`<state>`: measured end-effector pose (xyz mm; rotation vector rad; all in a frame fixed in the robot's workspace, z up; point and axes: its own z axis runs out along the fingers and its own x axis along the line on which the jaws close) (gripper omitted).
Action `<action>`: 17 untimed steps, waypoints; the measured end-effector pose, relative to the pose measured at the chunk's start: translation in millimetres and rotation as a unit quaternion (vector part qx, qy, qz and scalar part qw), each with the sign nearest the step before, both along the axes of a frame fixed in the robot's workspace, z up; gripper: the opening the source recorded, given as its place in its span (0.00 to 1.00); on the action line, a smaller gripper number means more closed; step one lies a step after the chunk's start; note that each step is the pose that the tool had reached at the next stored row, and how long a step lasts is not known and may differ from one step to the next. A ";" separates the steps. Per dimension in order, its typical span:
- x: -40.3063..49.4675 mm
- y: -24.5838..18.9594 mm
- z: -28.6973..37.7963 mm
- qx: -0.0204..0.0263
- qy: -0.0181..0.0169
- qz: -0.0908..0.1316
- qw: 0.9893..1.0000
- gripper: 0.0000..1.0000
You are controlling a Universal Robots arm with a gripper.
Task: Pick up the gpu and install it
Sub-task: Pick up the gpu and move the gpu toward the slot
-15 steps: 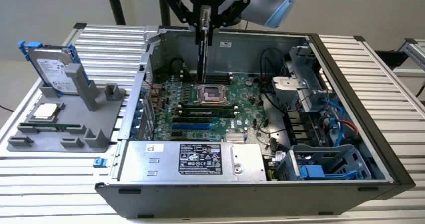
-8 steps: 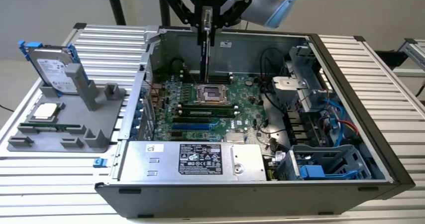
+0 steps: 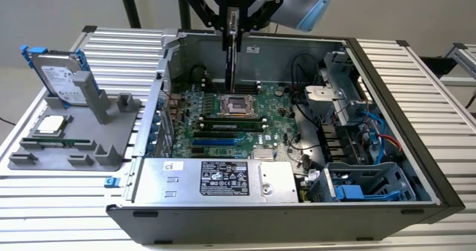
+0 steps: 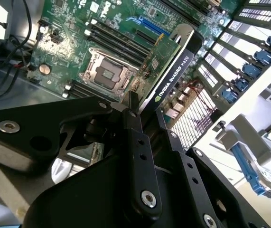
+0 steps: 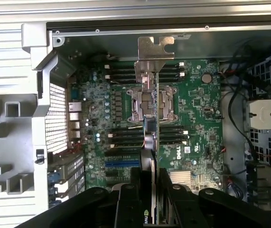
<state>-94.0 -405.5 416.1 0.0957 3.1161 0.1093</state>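
In the exterior view, the arm (image 3: 297, 5) comes down from the top over the far part of an open computer case (image 3: 223, 223) that lies on the slatted tabletop (image 3: 416, 67). Its claw (image 3: 233, 28) points straight down and is clenched on the gpu (image 3: 233, 67). The card hangs upright and edge-on above the motherboard (image 3: 223, 122), its lower end near the far edge of the processor socket (image 3: 238, 104). To the exterior view's left, beside the case, a grey holder (image 3: 67, 150) carries a hard drive (image 3: 58, 78) standing upright and a small square chip (image 3: 51, 124) lying flat.

In the second wrist view, the claw's black fingers (image 4: 132, 102) grip the card on both faces. The gpu (image 4: 175, 66) reaches away from them over the board, black shroud on one side and green circuit face on the other, with the empty socket (image 4: 107, 71) beside it.

In the first wrist view, the gpu (image 5: 152, 137) shows as a thin edge running out from the claw (image 5: 150, 187) across the socket. Its silver bracket (image 5: 155, 50) is at the far end, close to the case wall. The card does not touch the board.
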 end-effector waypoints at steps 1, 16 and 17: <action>0.8 0.0 0.0 0.000 0.000 0.000 1.000 0.00; 20.0 0.8 0.0 -0.007 0.002 0.000 1.000 0.00; 20.3 0.8 0.0 -0.007 0.002 0.000 1.000 0.00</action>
